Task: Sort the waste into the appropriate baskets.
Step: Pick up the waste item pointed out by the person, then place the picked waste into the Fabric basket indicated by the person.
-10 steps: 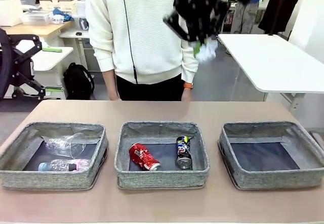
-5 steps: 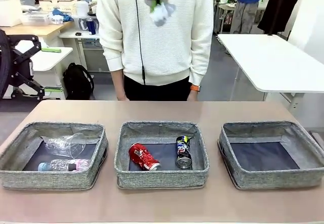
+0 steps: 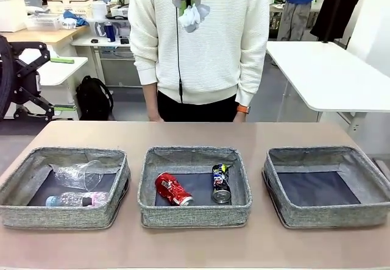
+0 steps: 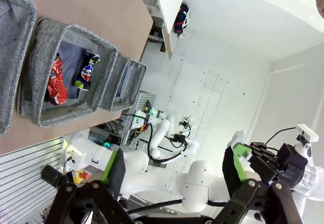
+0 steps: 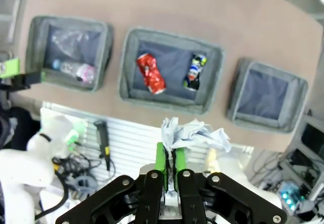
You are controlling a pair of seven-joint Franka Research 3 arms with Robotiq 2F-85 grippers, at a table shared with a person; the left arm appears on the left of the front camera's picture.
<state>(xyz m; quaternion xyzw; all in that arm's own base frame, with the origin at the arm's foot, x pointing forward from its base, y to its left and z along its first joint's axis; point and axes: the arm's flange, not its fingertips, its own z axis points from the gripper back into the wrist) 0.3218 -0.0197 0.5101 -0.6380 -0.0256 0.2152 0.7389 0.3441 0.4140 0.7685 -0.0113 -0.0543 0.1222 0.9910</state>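
High above the desk [image 3: 195,135], the right tool [image 3: 186,0] pinches the paper wad [image 3: 194,16], and should lower over the empty right basket [image 3: 327,188] before letting go.

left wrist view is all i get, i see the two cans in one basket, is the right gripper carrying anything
Observer: Yes, the right gripper is shut on a crumpled white paper wad, high above the table.
Operator: what's in the basket beyond the cans
Observer: The left basket holds a clear plastic cup and a clear plastic bottle with a pinkish label.
Operator: and the third one
Observer: The right basket shows a bare dark bottom.
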